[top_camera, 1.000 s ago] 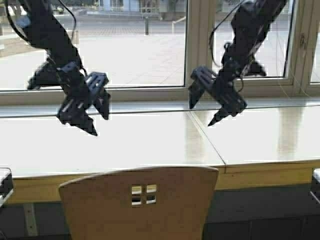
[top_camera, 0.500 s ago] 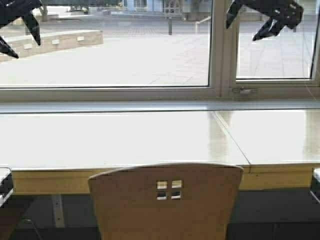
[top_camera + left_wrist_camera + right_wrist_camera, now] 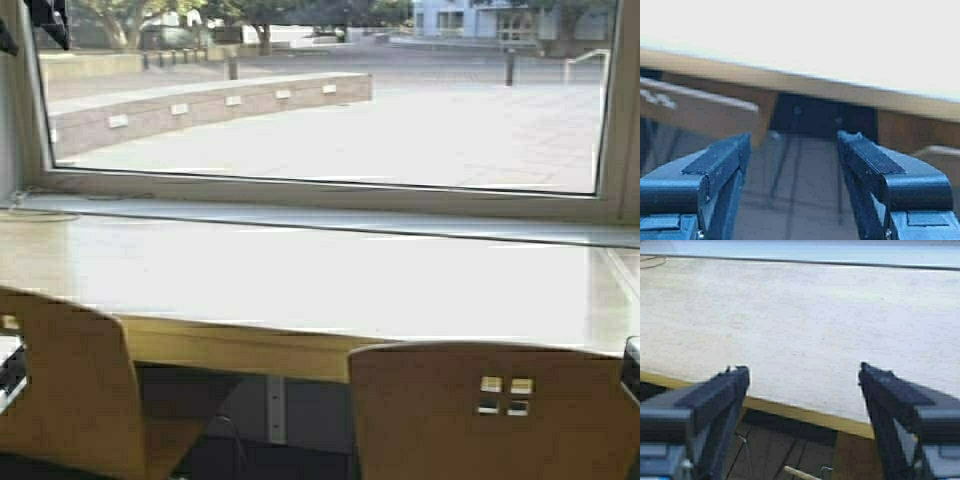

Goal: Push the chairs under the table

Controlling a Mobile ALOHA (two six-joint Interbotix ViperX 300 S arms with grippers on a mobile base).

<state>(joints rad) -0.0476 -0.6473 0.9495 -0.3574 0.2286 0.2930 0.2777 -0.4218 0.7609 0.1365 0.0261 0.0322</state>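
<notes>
Two chairs, one [image 3: 490, 415] right and one [image 3: 70, 385] left, stand at the tabletop's [image 3: 320, 275] near edge. Left hand [image 3: 792, 165] and right hand [image 3: 802, 400] both hang open, gripping nothing.

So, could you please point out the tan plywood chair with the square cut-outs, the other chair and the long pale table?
Tan plywood chair with cut-outs [image 3: 430, 410]: high view, backrest.
Second tan chair [image 3: 60, 385]: high view, backrest.
Long pale table [image 3: 300, 275]: high view, bare glossy top.

2 chairs [image 3: 490, 415] stand before my tabletop [image 3: 300, 280]; my left arm [image 3: 45, 18] hangs top-left.
</notes>
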